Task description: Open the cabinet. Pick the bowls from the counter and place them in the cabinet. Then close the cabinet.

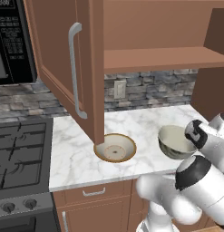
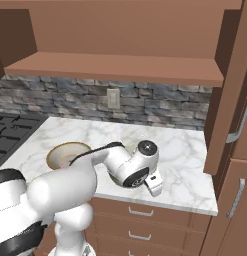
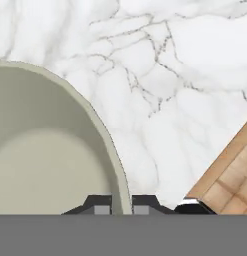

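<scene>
Nearest to me, the white arm is reaching low over the front of the counter (image 1: 77, 154), and its gripper (image 3: 121, 205) is sitting down on the grey-green bowl (image 1: 176, 142) near the middle of the counter's front edge. In the hand view the two dark fingertips (image 3: 98, 204) are standing close together with the bowl's thin rim running up between them, one inside the pale hollow and one outside over the marble, so the fingers are pinching the rim. The bowl is resting upright on the white veined slab, with the arm's wrist covering its right side in the left base view. Further to the left along the same front edge, the cream bowl (image 1: 115, 147) with its tan rim and centre ring is lying flat, well apart from the grey-green one and just under the lower corner of the left cabinet door (image 1: 68, 68). That door is hanging swung wide open over the counter, its long silver handle (image 1: 74, 70) facing out. Behind and above, the cabinet (image 2: 120, 30) is standing open, its wooden shelf (image 2: 115, 67) bare, over the grey stone backsplash (image 2: 70, 97) with a pale outlet plate (image 2: 113, 98). At the far left the black stove (image 1: 20, 152) is adjoining the counter's left edge, with the microwave (image 1: 13, 41) above it.
</scene>
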### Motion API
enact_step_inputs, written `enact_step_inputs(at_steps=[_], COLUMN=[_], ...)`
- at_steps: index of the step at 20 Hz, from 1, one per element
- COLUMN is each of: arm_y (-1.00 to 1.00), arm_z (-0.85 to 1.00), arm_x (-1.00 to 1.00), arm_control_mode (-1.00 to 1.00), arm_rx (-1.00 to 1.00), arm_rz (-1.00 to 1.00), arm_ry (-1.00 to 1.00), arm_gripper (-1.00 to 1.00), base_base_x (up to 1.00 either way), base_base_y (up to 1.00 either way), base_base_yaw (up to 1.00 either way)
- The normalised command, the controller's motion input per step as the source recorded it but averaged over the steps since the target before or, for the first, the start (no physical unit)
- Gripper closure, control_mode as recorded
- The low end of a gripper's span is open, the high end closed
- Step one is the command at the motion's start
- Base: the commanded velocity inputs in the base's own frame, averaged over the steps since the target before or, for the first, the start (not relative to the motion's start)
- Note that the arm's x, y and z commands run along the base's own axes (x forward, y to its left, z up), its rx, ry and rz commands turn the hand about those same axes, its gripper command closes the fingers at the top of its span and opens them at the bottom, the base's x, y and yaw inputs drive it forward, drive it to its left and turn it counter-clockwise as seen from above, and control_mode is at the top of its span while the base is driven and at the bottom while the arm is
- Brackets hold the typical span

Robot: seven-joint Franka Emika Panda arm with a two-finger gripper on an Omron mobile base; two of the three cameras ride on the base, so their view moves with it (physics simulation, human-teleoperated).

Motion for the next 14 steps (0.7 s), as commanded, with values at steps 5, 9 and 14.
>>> enact_step_inputs(at_steps=[5,9,14], arm_y=[0.00,0.00,0.00], arm_z=[0.63,0.60,0.47], arm_x=[-0.86,-0.73,-0.70], arm_control_mode=[-1.00,-1.00,-1.00], arm_rx=[0.00,0.01,0.00], arm_rz=[-0.13,-0.20,-0.27], arm_ry=[-0.35,-0.23,-0.12], arm_gripper=[1.00,1.00,1.00], base_base_x=[0.00,0.00,0.00], base_base_y=[0.00,0.00,0.00], base_base_yaw=[0.00,0.00,0.00])
